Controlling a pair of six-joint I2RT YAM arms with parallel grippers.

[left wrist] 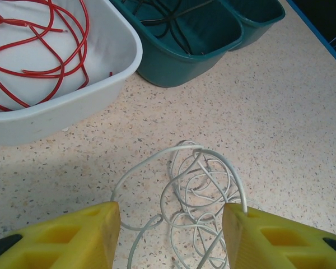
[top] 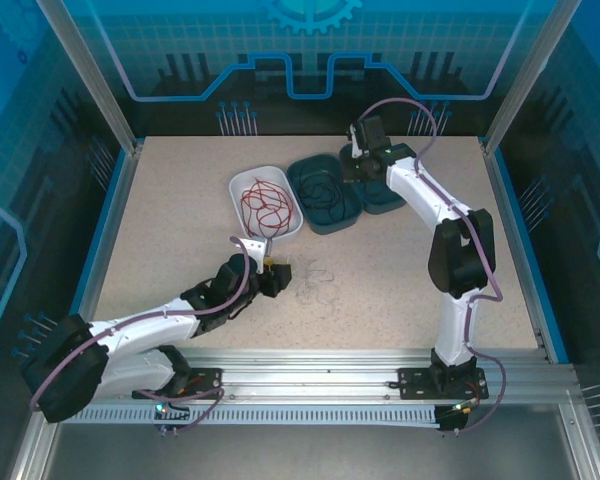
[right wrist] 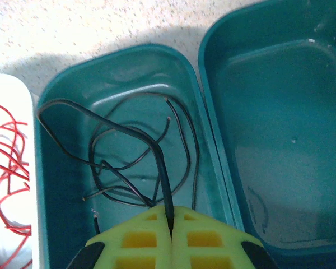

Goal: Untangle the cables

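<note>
Sorting is judged nearly done from above. The red cable (top: 265, 203) is coiled in the white tub (top: 238, 186), and the black cable (top: 325, 190) lies in the teal tub (top: 330, 228) beside it. The white cable (top: 315, 285) is left on the table (top: 180, 230) as a faint, loose tangle just beside the left gripper (top: 276, 275). The right gripper (top: 365, 152) is held over the teal tub; whether its fingers are together cannot be told from here.

At the left wrist, the left gripper (left wrist: 171, 224) is seen spread wide and empty, with the white cable (left wrist: 199, 190) lying between and ahead of its fingers. The wire is hair-thin and lies mostly on the speckled top in many overlapping loops, with one loop rising toward the gripper. A good pick is judged to need the fingers lowered almost to the table and closed where several loops cross, so that the strand is not missed. A slow lift is advised, lest loops snag.

At the right wrist, the right gripper (right wrist: 171, 224) is pressed together on one strand of the black cable (right wrist: 161, 176), whose dark loops rest on the tub floor. Release is best made low inside the tub, so that the wire cannot spring over the rim. The empty tub (right wrist: 280, 140) alongside is judged to be meant for the white cable.
</note>
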